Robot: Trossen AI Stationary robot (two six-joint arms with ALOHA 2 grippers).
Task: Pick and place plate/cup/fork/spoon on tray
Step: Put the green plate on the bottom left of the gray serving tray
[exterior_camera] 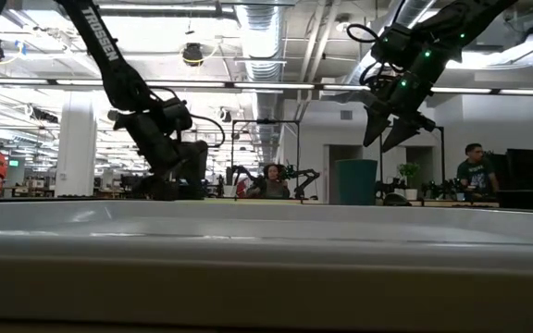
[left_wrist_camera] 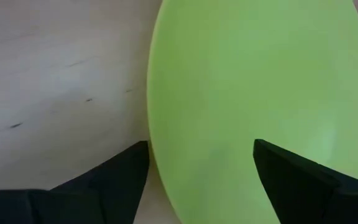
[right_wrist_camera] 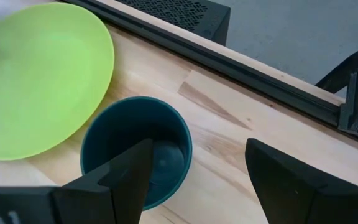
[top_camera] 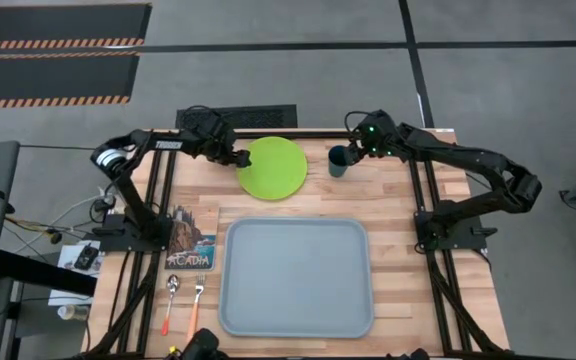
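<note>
Plate (top_camera: 271, 167) and cup (top_camera: 338, 161) sit on bench behind empty tray (top_camera: 295, 277). I have left gripper (left_wrist_camera: 201, 162) spread astride plate rim, right gripper (right_wrist_camera: 197, 165) spread above cup. Next: close, lift.

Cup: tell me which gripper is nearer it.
Right. The right gripper hangs open just above the cup; the left gripper is open at the plate's left edge.
</note>
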